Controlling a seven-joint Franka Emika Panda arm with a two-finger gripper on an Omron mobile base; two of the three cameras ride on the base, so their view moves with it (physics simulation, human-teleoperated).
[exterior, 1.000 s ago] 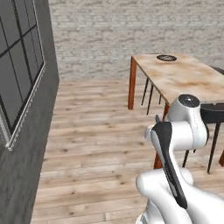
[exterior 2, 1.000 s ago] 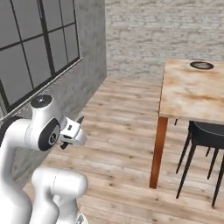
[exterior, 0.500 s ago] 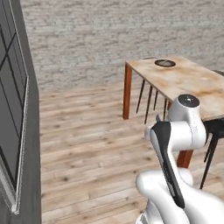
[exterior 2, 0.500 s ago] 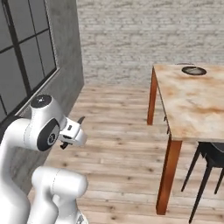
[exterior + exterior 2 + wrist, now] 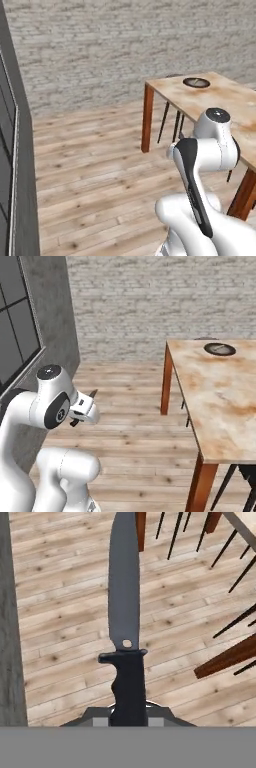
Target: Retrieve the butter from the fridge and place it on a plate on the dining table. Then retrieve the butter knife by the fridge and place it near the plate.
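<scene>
Now the gripper [image 5: 129, 716], shut on the knife [image 5: 125, 637] handle, needs carrying to the table [image 5: 220, 391] beside the plate [image 5: 220, 349], where any butter is too small to make out.

White arm folded upright above its base, wrist level, gripper [image 5: 91, 397] clamped on the butter knife [image 5: 125, 632], blade pointing forward.

Glossy white rounded arm [image 5: 210, 150] (dark joint bands, grey-capped joints).
</scene>
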